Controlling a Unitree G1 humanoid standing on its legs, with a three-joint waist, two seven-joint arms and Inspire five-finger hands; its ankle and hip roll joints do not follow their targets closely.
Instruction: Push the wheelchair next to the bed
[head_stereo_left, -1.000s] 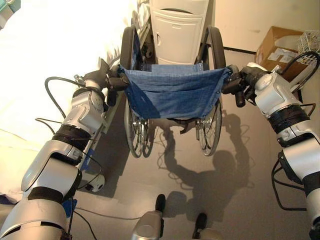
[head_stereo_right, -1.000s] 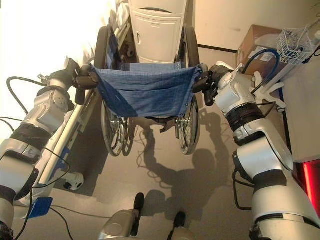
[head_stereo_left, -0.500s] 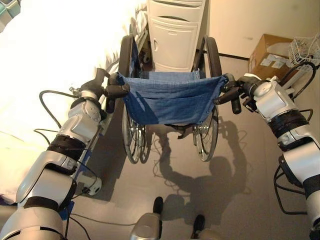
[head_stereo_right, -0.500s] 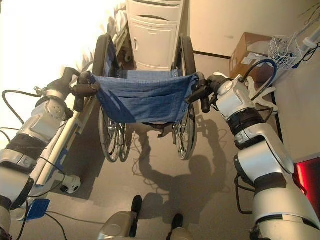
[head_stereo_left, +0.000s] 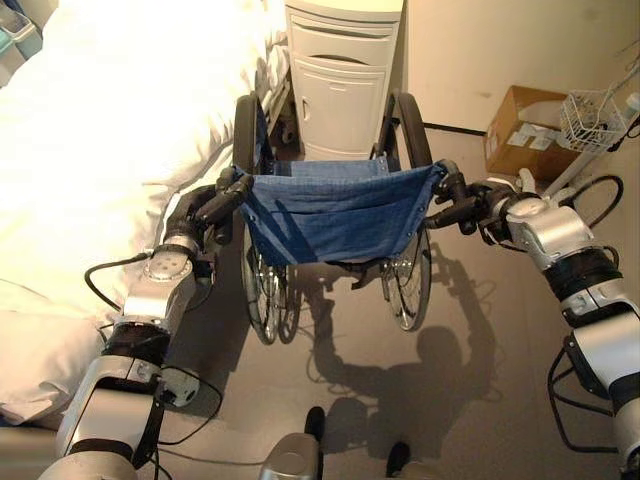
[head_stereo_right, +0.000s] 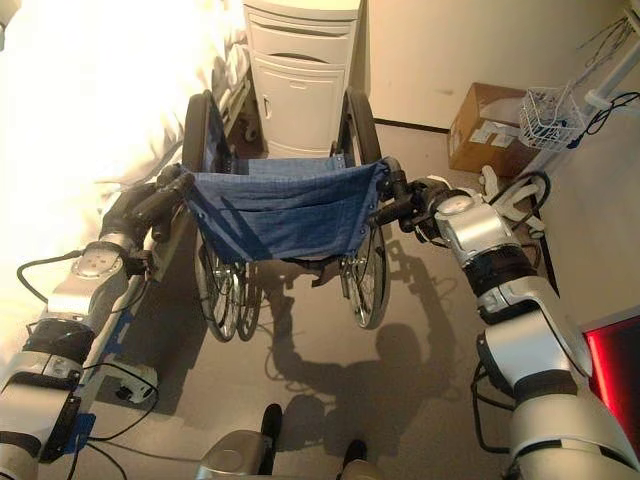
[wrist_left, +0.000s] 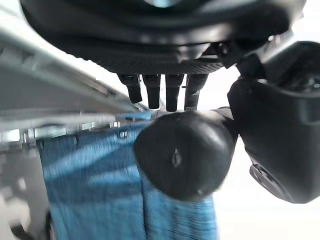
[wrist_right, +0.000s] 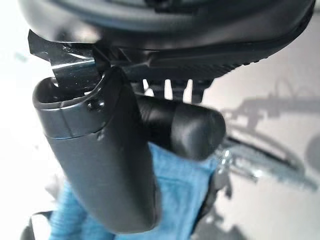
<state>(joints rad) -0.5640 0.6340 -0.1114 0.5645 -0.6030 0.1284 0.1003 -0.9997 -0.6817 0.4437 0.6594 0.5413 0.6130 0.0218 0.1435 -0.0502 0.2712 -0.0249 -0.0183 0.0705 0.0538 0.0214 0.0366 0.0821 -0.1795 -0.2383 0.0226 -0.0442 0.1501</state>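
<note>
left hand (head_stereo_left: 205, 208) open at left push handle (wrist_left: 185, 152) | right hand (head_stereo_left: 478, 204) open at right push handle (wrist_right: 182, 127) | wheelchair (head_stereo_left: 335, 205) stood just beside bed (head_stereo_left: 110, 150), facing cabinet (head_stereo_left: 340, 75)

Grey floor (head_stereo_left: 470, 400) carries the wheelchair (head_stereo_left: 335, 215), standing on its wheels between the left hand (head_stereo_left: 205, 210) and the right hand (head_stereo_left: 470, 205). Beyond the hands, a white cabinet (head_stereo_left: 340, 80) stands on the floor. A cardboard box (head_stereo_left: 520, 130) sits on the floor beyond the right hand. The bed (head_stereo_left: 100, 150), white-covered, stands outboard of the left hand.
</note>
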